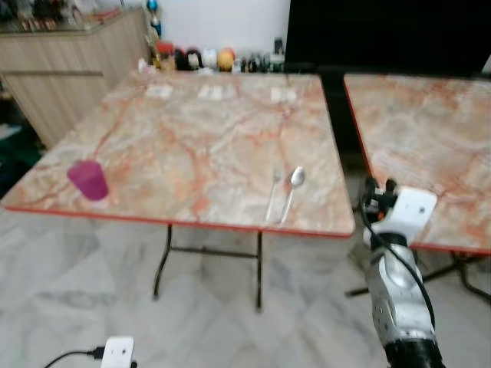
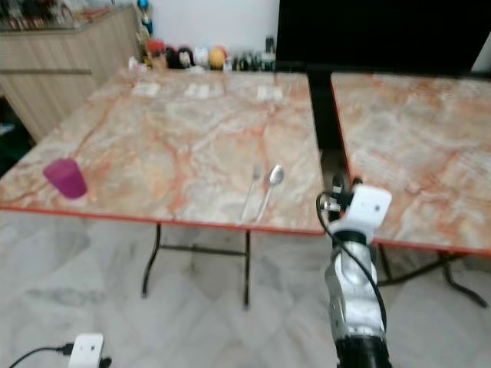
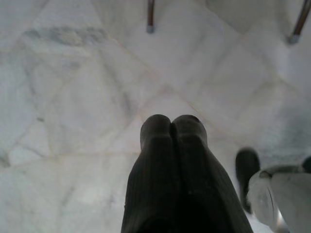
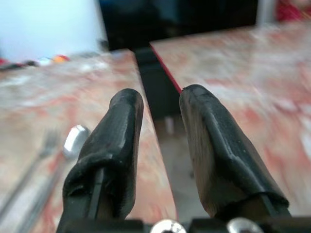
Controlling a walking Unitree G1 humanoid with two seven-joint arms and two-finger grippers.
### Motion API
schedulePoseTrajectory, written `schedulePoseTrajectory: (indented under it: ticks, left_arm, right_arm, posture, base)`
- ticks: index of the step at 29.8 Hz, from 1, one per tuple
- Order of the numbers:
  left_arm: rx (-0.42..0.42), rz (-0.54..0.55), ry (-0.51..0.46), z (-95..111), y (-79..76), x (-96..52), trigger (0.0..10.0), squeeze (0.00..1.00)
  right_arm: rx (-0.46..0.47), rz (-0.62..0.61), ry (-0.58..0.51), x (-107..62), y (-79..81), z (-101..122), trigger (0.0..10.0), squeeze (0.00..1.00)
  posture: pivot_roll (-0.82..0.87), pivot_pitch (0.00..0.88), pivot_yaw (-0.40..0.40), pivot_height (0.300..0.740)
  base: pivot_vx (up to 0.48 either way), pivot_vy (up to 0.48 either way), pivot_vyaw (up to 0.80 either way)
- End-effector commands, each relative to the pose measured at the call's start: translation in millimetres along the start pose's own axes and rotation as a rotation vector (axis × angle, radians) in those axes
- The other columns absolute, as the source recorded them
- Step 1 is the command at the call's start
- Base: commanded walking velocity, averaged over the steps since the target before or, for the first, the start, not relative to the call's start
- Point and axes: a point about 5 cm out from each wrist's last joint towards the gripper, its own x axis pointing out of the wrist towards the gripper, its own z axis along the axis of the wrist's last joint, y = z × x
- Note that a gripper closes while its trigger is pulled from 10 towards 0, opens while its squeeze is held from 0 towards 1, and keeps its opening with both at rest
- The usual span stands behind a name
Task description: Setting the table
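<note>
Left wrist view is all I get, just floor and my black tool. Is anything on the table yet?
Observer: Yes, a spoon and fork lie side by side near the front edge of the marble table.
Operator: Any cup?
Observer: A purple cup stands at the table's front left corner.
Operator: Where's my other tool?
Observer: The right tool is open, raised level with the gap between the two tables, holding nothing.

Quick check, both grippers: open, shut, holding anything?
Left gripper: shut, empty, hanging over the floor.
Right gripper: open, empty, raised near the table edge by the spoon and fork.
</note>
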Motion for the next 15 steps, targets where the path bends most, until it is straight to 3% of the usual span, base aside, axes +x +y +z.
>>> schedulePoseTrajectory:
  ticks: [1, 3, 15]
  left_arm:
    - [-0.011, 0.02, 0.006, -1.9, 5.9, -1.0, 10.0, 0.0]
    - [-0.011, 0.021, 0.004, -1.6, 6.0, -0.9, 10.0, 0.0]
    - [-0.014, 0.002, -0.013, 0.4, 3.0, -0.6, 10.0, 0.0]
  right_arm:
    - [0.013, 0.016, -0.022, 2.9, 6.9, 5.5, 10.0, 0.0]
    - [0.014, 0.017, -0.021, 3.1, 7.4, 5.5, 10.0, 0.0]
    - [0.019, 0.011, -0.016, 4.2, 7.9, 4.5, 10.0, 0.0]
  posture:
    - [-0.01, 0.0, 0.015, 0.74]
    - [-0.01, 0.0, 0.015, 0.74]
    - [0.0, 0.0, 0.014, 0.74]
  base:
    - [0.0, 0.461, 0.0]
    - [0.0, 0.39, 0.0]
    - [0.0, 0.0, 0.0]
